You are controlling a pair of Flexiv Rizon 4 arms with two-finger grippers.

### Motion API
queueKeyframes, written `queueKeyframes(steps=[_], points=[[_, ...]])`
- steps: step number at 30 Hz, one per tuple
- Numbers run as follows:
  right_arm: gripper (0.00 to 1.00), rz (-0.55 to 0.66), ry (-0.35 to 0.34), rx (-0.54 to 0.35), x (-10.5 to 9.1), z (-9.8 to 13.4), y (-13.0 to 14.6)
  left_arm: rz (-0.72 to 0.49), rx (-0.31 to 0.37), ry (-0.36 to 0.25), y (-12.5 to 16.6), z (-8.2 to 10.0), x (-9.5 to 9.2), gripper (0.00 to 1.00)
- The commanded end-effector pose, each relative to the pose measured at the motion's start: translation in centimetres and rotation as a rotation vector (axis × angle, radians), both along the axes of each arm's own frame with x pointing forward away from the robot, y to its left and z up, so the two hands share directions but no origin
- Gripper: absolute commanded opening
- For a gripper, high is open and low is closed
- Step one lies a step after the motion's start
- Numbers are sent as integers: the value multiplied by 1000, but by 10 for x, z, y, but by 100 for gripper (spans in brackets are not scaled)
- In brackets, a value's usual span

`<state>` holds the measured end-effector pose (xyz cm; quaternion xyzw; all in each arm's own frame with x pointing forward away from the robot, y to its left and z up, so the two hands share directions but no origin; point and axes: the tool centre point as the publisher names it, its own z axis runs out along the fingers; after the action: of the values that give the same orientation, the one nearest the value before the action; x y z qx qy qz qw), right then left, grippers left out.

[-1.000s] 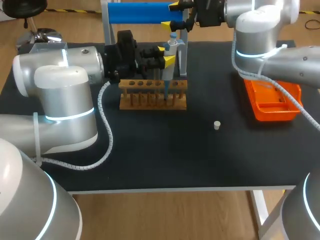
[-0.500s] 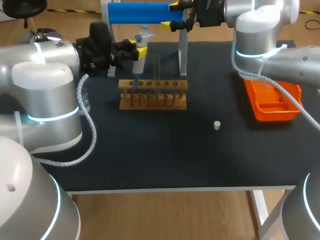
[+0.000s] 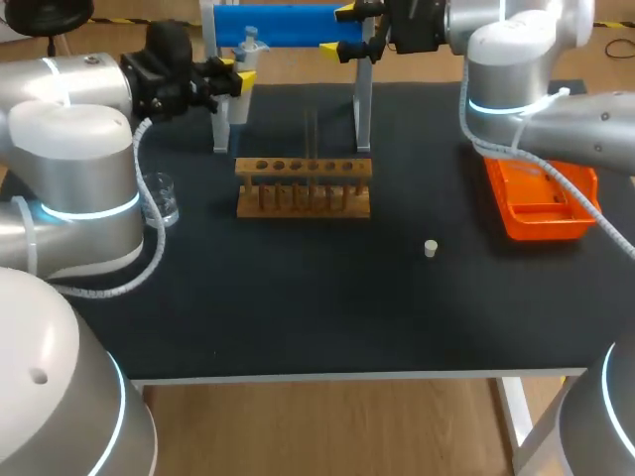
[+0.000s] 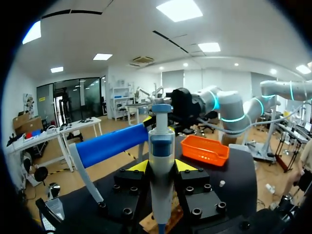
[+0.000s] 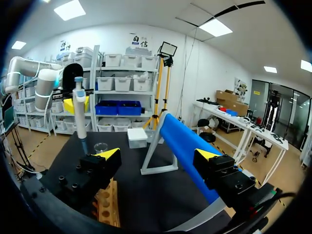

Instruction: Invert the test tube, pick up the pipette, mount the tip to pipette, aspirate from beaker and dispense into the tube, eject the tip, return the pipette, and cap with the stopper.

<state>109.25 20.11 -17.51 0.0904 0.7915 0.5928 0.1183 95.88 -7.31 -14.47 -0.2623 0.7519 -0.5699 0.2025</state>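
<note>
Pipette [image 3: 249,45] farther left, past rack [image 3: 304,186]

Open table [image 3: 327,307] in front of rack [image 3: 304,186], only stopper [image 3: 431,248] there. Behind rack, blue-bar stand [image 3: 288,24] blocks. Beaker [image 3: 159,197] left of rack, orange tray [image 3: 541,203] right.

The pipette [image 4: 161,161] is cut off at its lower end in the left wrist view. The left arm [image 3: 69,169] hides part of the beaker [image 3: 162,198].
</note>
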Motion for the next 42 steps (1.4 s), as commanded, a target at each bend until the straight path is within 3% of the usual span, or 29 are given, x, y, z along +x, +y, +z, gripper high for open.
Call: queueKeyframes(steps=[1,12,26,42], points=[[100,4,3,-4,1,1,-1,56,12,10,-2,0,20,0],[100,4,3,-4,1,1,-1,180,24,30,12,-8,62,0],[100,4,3,-4,1,1,-1,282,37,42,25,-7,100,0],[100,4,3,-4,1,1,-1,415,67,102,32,-11,140,0]])
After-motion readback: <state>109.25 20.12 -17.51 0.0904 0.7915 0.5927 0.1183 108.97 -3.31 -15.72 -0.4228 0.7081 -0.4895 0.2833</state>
